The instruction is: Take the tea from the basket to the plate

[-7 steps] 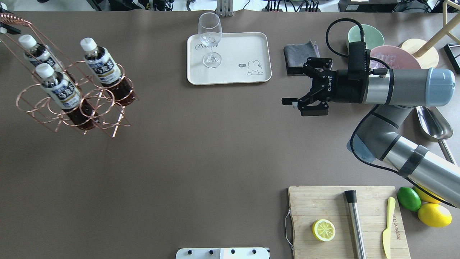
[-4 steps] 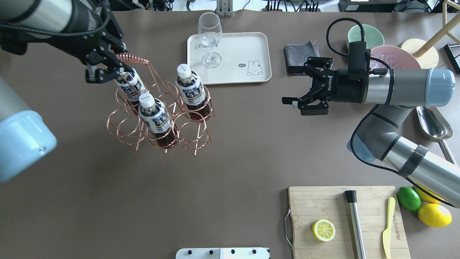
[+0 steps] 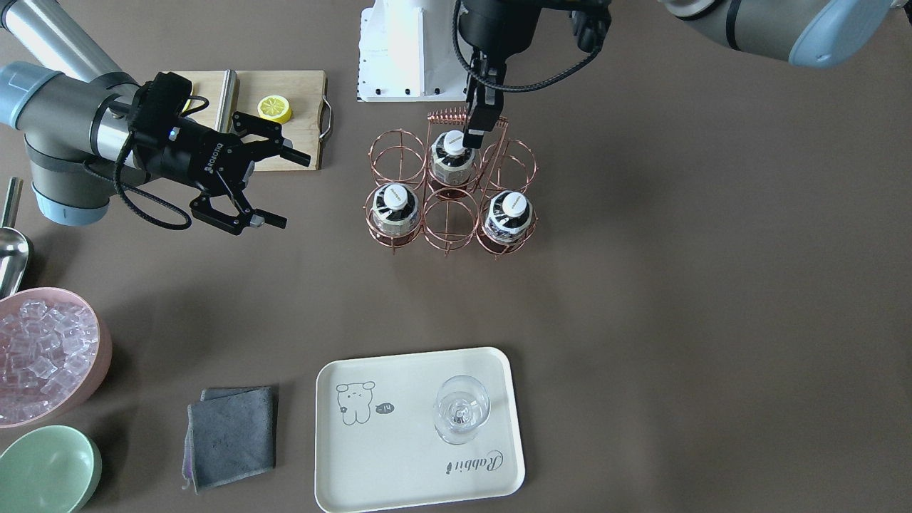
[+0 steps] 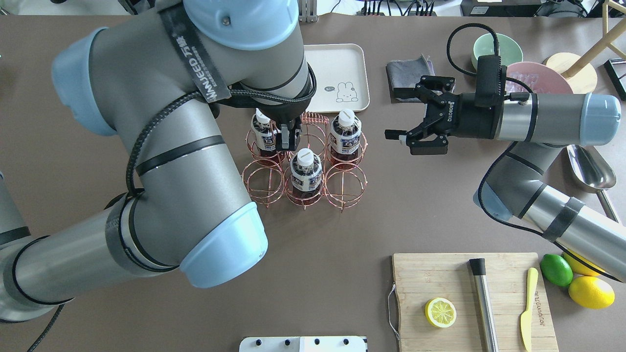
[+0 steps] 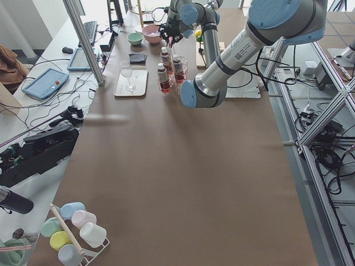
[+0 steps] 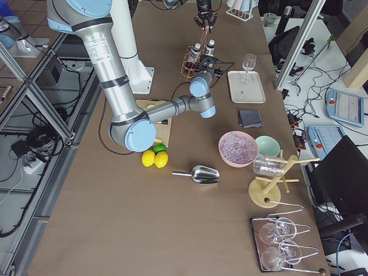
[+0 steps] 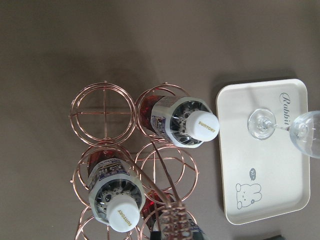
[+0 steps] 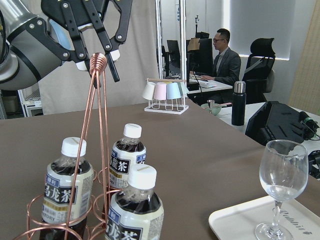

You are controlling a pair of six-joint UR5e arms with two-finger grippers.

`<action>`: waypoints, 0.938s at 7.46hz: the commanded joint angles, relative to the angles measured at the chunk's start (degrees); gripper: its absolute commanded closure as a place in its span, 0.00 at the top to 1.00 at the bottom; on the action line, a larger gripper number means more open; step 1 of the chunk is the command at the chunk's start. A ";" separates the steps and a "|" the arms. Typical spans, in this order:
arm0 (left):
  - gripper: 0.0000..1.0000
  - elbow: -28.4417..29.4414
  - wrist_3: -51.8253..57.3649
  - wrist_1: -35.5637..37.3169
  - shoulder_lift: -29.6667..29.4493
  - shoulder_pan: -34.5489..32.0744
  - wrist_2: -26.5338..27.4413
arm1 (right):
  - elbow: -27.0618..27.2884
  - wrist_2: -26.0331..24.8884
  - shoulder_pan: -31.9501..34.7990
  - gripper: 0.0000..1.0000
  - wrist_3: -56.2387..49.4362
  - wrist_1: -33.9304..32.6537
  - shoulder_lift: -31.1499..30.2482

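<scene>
The copper wire basket (image 4: 315, 117) hangs over mid-table, just in front of the cream plate (image 4: 342, 63). It holds three tea bottles (image 4: 304, 168) with white caps, also seen in the front view (image 3: 392, 206) and the left wrist view (image 7: 187, 122). My left gripper (image 4: 286, 139) is above the basket, shut on its coiled handle (image 8: 98, 62). My right gripper (image 4: 391, 112) is open and empty, to the right of the basket and level with it. A clear stemmed glass (image 3: 462, 410) stands on the plate (image 3: 399, 456).
A grey cloth (image 4: 408, 73), a mint bowl (image 3: 46, 470) and a pink bowl of ice cubes (image 3: 43, 356) lie right of the plate. A cutting board (image 4: 472, 298) with a lemon half, a steel scoop (image 4: 589, 168) and citrus fruit are near my right arm.
My left arm has carried the basket with its bottles from the table's far left to the middle, in front of the plate. The right gripper has hardly moved.
</scene>
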 commanded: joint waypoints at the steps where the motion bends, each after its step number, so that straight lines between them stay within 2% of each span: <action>1: 0.00 1.22 -1.74 -1.43 0.09 2.28 1.29 | 0.03 -0.02 -0.08 0.99 0.00 0.00 0.04; 4: 0.00 0.78 -1.74 -2.48 1.06 1.94 1.29 | -0.15 -0.19 -0.17 0.99 -0.09 0.00 0.21; 6: 0.00 1.04 -1.74 -2.58 0.97 1.93 1.29 | -1.11 -0.63 -2.97 0.98 -0.18 -0.35 0.74; 7: 0.00 0.96 -1.74 -2.58 0.80 1.93 1.29 | -1.12 -2.98 -5.25 0.98 -0.26 -0.44 0.74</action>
